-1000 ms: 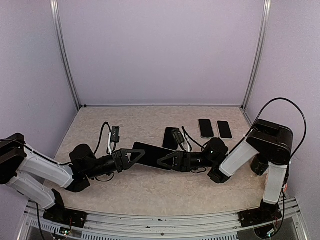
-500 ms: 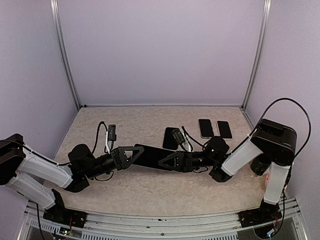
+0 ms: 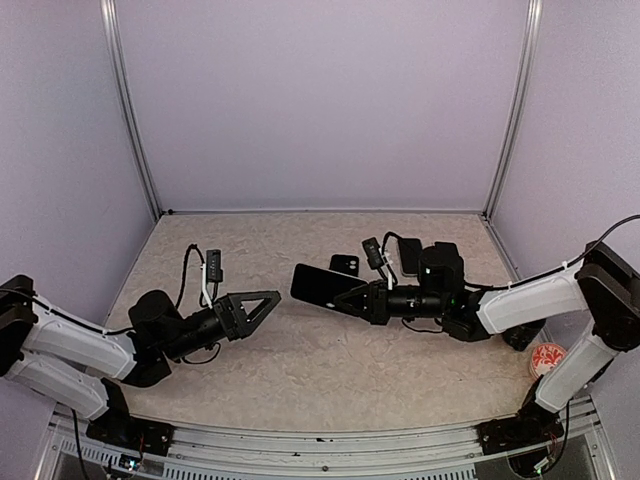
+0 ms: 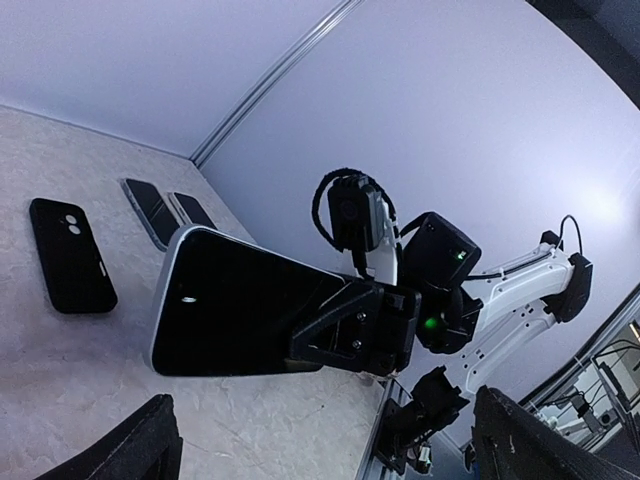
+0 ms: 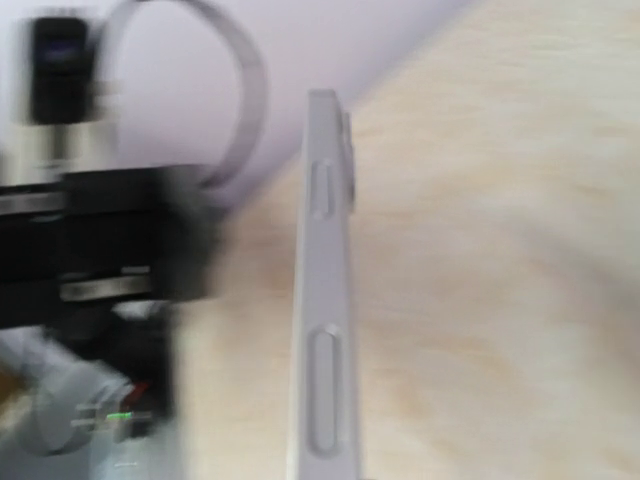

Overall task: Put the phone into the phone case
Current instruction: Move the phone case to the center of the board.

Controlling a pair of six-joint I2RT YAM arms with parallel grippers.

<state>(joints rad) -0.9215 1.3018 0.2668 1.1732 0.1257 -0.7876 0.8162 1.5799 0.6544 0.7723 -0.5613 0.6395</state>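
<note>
Near the middle of the overhead view, the right gripper [image 3: 357, 297] is clamped on the right-hand end of the phone [image 3: 322, 285], with its fingers closed tight. The rest of the phone sticks out to the left, tilted. In the left wrist view the phone shows as a black face with a pale grey rim around it, which is the phone's own metal frame. The right wrist view is blurred and shows that pale rim edge-on, with two raised button bumps along it. The left gripper [image 3: 262, 305] sits left of centre with its fingers spread wide and holding nothing. Its tip points at the free end of the phone, close to it but with a gap between them. On the speckled table [image 3: 300, 370], just above the held phone in the frame, a black phone [image 3: 345, 264] lies flat. Two more phones [image 4: 165, 208] lie side by side near the back wall, and in the overhead view the right arm partly hides them.
</note>
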